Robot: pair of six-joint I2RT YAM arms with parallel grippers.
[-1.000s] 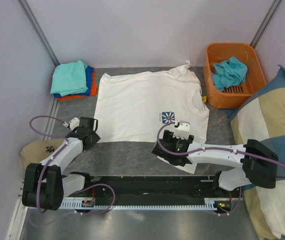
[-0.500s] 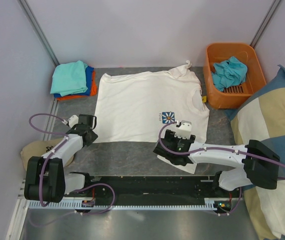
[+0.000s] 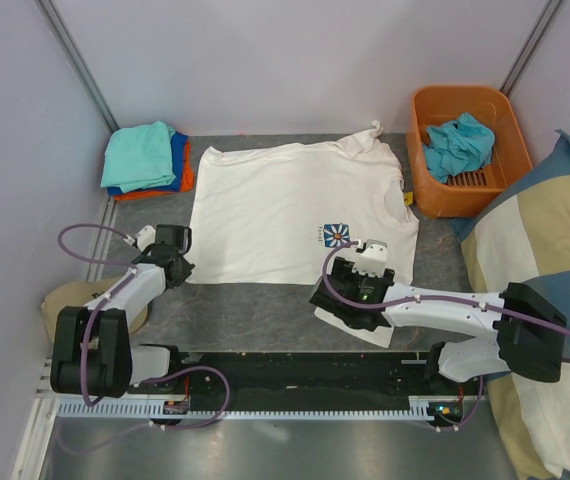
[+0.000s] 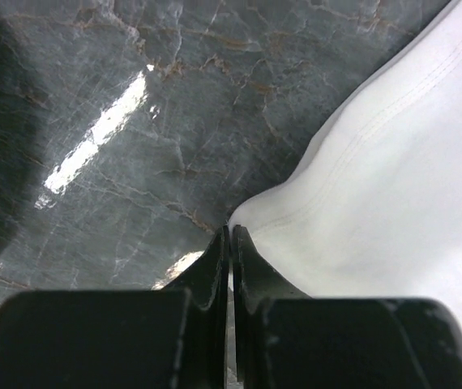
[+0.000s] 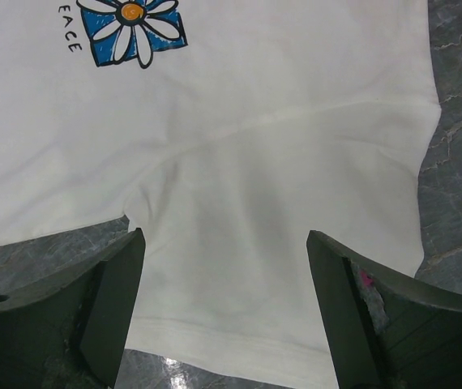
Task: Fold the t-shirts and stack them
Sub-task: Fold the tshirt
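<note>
**White cotton t-shirt (image 3: 285,205) caught at one corner, sleeve not yet taken**

Spread flat on the grey marble-patterned counter (image 3: 255,305), the white cotton t-shirt lies with its long axis running crosswise from one arm to the other. Its hem is toward the left fingers and its collar is off beyond the right pair.

The left fingers (image 4: 215,263) are closed tight on the near hem corner, where the cloth puckers up to meet their tips. The rest of the shirt spreads away ahead and to the right of them, with bare counter to their left.

The right fingers (image 5: 109,308) stand wide apart and hold nothing. They are poised over the near short sleeve (image 5: 239,243), which lies between them and runs back under the wrist. The blue-and-orange flower print (image 5: 132,28) is just ahead and to their left.

Each arm is thus nearest its own end of the same near edge, and that shared edge looks to be what the coming move turns on. The right pair would need to come down and close on the sleeve before both ends could be carried forward over the body of the shirt.

Well ahead of the left fingers sits a folded stack of teal, blue and orange t-shirts (image 3: 145,158). Ahead of the right fingers, a crumpled teal t-shirt (image 3: 458,143) lies in an orange plastic basket (image 3: 420,150).
</note>
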